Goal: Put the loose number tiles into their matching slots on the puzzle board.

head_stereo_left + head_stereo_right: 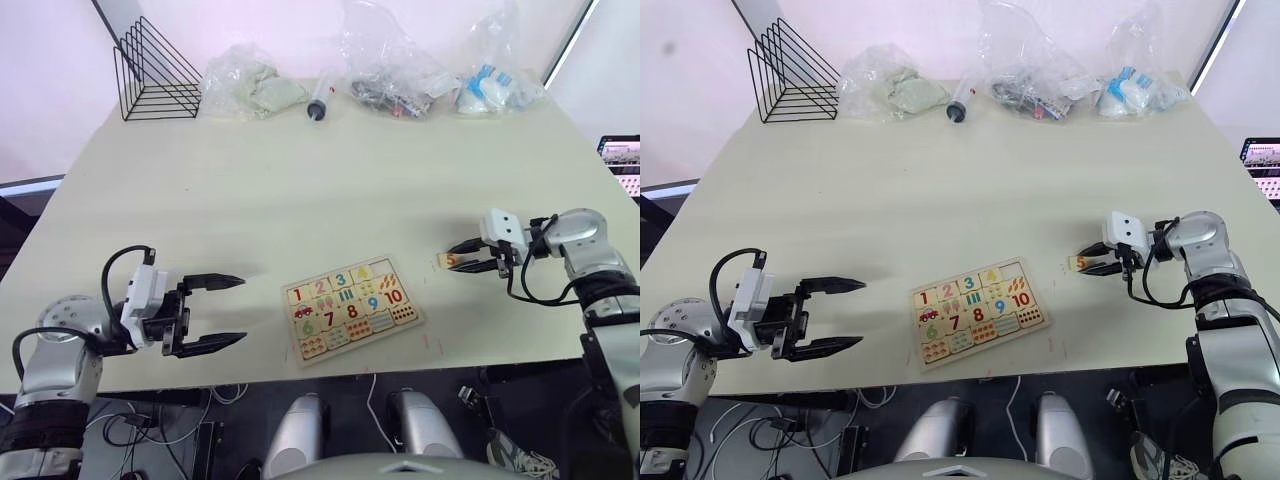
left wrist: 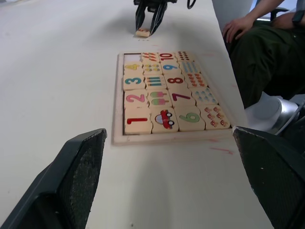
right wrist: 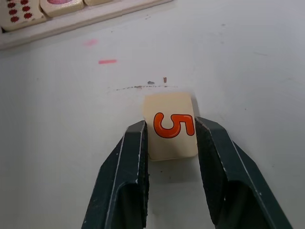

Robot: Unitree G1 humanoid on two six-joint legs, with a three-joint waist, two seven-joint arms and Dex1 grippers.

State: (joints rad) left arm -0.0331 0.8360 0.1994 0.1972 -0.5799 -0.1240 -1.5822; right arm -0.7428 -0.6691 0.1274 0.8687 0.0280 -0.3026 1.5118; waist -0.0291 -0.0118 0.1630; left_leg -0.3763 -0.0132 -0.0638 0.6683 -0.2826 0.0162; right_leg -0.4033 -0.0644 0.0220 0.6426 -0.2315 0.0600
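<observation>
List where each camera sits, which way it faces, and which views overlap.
Left eye, right eye: on the head, looking down at the table, both arms showing.
Left wrist: along the open left gripper, facing the puzzle board.
Right wrist: along the right gripper, fingers closed on the 5 tile.
Shared: left wrist also shows that tile and the right gripper.

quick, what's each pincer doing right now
Left pincer: open, holding nothing, beside the puzzle board.
Right pincer: closed on the orange 5 tile, which rests on the table.
</observation>
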